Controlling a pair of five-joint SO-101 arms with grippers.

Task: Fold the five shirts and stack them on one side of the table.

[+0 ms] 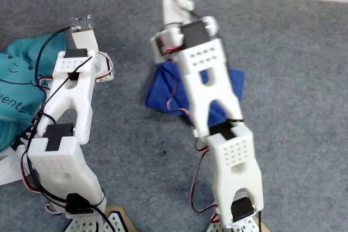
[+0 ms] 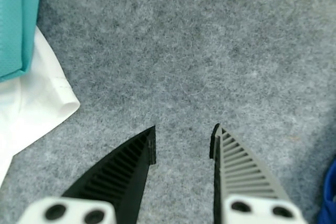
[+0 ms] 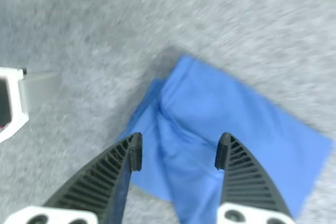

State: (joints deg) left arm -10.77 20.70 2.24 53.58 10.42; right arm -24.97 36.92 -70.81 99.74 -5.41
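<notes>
Two white robot arms rise closest to the overhead camera, the left arm [image 1: 65, 123] and the right arm [image 1: 212, 96], above a grey felt-covered bench [image 1: 293, 52].

A teal shirt [image 1: 19, 91] lies at the left edge of the bench, beside the left arm. One edge is straight and rests on a white shirt [image 2: 26, 103] beneath it. Whether either is fully folded cannot be told.

A blue shirt [image 3: 231, 124] lies near the middle of the bench under the right arm. It is a rough rectangle with a crease across it, well apart from the teal one.

The left tool [image 2: 184, 140] is spread, holding nothing, over bare felt. The right tool [image 3: 178, 153] is also spread and empty, well above the blue shirt.

Three shirts can be counted. The blue one looks folded but not yet stacked. The task seems around midway, with more folding and stacking still to come.
</notes>
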